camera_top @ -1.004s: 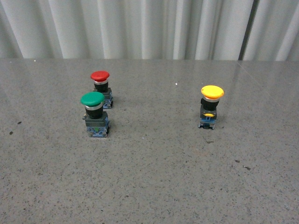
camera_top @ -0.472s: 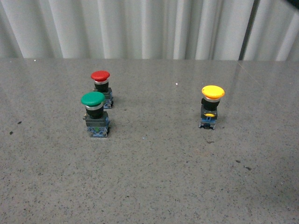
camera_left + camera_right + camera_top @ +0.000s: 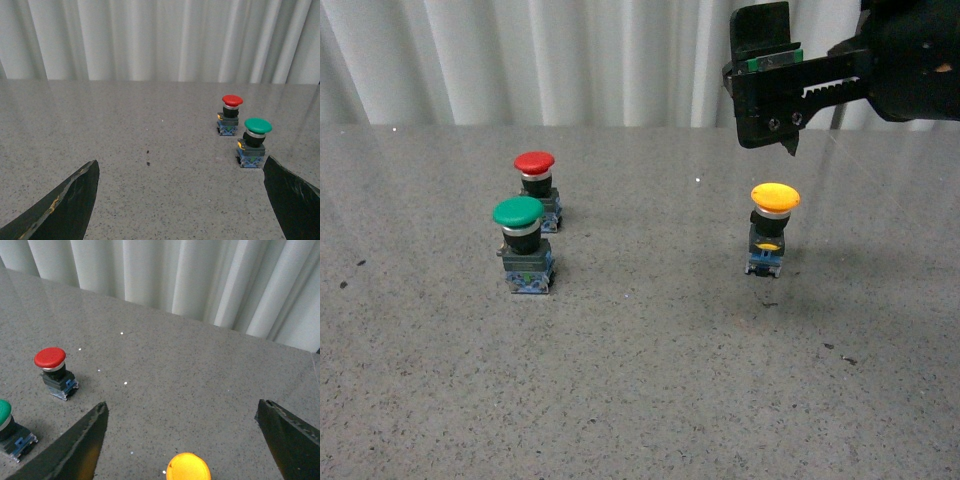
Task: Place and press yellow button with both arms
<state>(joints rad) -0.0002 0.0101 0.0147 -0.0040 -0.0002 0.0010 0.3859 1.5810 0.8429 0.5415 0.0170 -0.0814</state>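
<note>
The yellow button (image 3: 772, 225) stands upright on the grey table, right of centre. My right gripper (image 3: 762, 96) hangs open in the air above it, apart from the cap and a little toward the back. In the right wrist view the yellow cap (image 3: 188, 467) shows at the picture's bottom edge, between the spread fingers (image 3: 75, 450) of the right gripper (image 3: 183, 404). My left gripper (image 3: 181, 161) is out of the front view. In its wrist view it is open over bare table, with nothing between its fingers.
A green-capped switch (image 3: 523, 245) and a red-capped switch (image 3: 537, 185) stand close together at the left of the speckled table (image 3: 640, 380). The green switch (image 3: 255, 144) sits just beyond one left fingertip. White curtain folds close the back.
My right gripper has come into the front view from the upper right and now hangs above the yellow button. None of the three switches has moved.
</note>
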